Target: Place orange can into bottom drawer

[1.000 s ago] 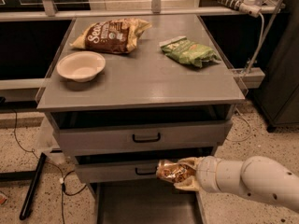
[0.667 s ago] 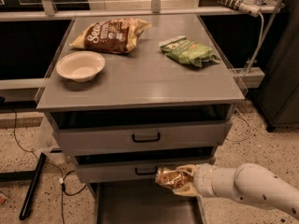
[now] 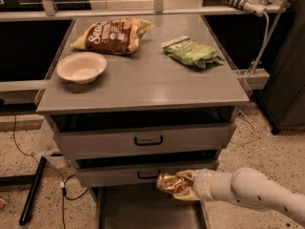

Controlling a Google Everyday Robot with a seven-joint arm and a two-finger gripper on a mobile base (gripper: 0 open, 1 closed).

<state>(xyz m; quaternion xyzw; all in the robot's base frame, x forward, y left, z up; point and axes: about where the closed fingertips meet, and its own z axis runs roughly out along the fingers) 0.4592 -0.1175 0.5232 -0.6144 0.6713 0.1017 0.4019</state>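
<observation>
- Orange can (image 3: 172,183): gripped in the gripper (image 3: 180,186), off every surface, just in front of the middle drawer's face.
- Gripper: clenched on the crumpled foil, one finger (image 3: 187,174) above and one below, reaching in from the right on the white forearm (image 3: 248,192).
- Bottom drawer (image 3: 143,214): pulled open directly beneath the gripper, grey floor showing, with a gap left between packet and floor.
- Judged to be the lowering step: grasp made and carry over the drawer done, placing not yet done.
- Next move, by judgement: straight down until the packet rests on the drawer floor, then fingers let go and a withdrawal up and to the right.
- Care needed with the middle drawer handle (image 3: 147,175), just left of the gripper and nearly level with it, where loose foil could snag.
- Care also on release, since crumpled foil may cling to a finger and lift out again.
- Well above the gripper on the cabinet top (image 3: 143,87): bowl (image 3: 81,67) up and left, brown chip bag (image 3: 113,35) beyond it, green bag (image 3: 191,52) almost straight up. None in the path.
- Against one second earlier: packet and gripper slightly lower and a touch further left, forearm dropped with them.
- Same clench on the packet as before; bowl, both bags and all three drawers unmoved.
</observation>
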